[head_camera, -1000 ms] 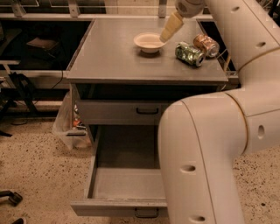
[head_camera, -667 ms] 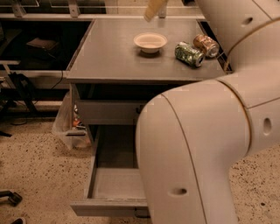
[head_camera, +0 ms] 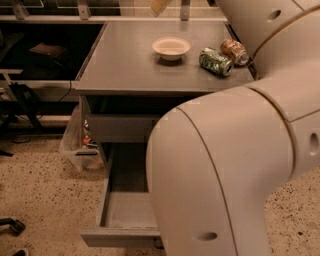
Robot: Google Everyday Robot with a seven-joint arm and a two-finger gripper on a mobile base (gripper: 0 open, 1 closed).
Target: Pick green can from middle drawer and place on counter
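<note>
- Green with silvery markings, the green can [head_camera: 215,61] is seen lying on its side on the counter [head_camera: 125,65], below and to the picture-right of the gripper [head_camera: 161,5].
- A copper can [head_camera: 235,51] is set just beside it; a cream bowl [head_camera: 171,47] is placed almost directly below the gripper.
- The gripper is glimpsed at the top edge; its state cannot be told.
- The middle drawer [head_camera: 125,210] is shown pulled open, far below the gripper, partly hidden by the arm [head_camera: 235,165].
</note>
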